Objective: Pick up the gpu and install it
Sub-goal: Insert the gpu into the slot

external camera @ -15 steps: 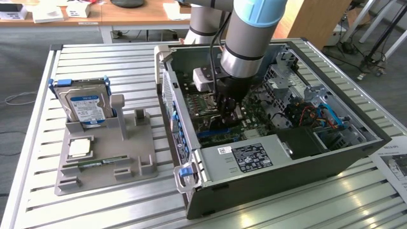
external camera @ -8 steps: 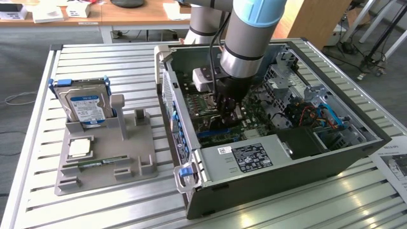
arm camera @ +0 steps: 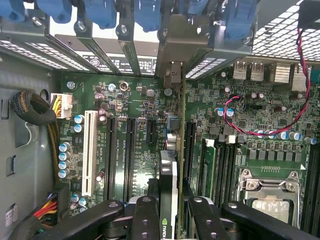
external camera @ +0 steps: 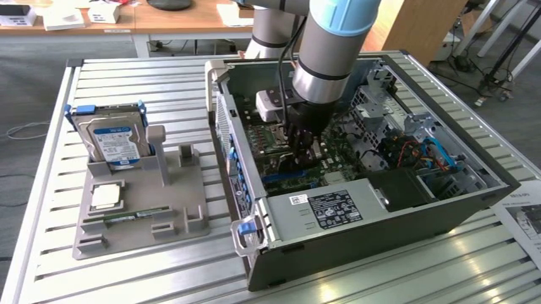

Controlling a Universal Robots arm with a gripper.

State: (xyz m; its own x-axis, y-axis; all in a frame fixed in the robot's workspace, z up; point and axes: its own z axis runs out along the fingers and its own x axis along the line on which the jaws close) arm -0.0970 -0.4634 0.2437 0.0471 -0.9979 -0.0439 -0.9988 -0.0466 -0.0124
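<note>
The gpu (arm camera: 169, 172), clenched edge-on in the gripper (arm camera: 169, 214), stands upright over the motherboard (arm camera: 235, 137); you do best to hold it square to its slot and press evenly.

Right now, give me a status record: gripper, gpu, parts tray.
gripper: inside the computer case, fingers shut on the gpu
gpu: on edge over the motherboard, bracket by the rear slot covers; seating unclear
parts tray: exterior view's left, holds hard drive and memory stick
</note>
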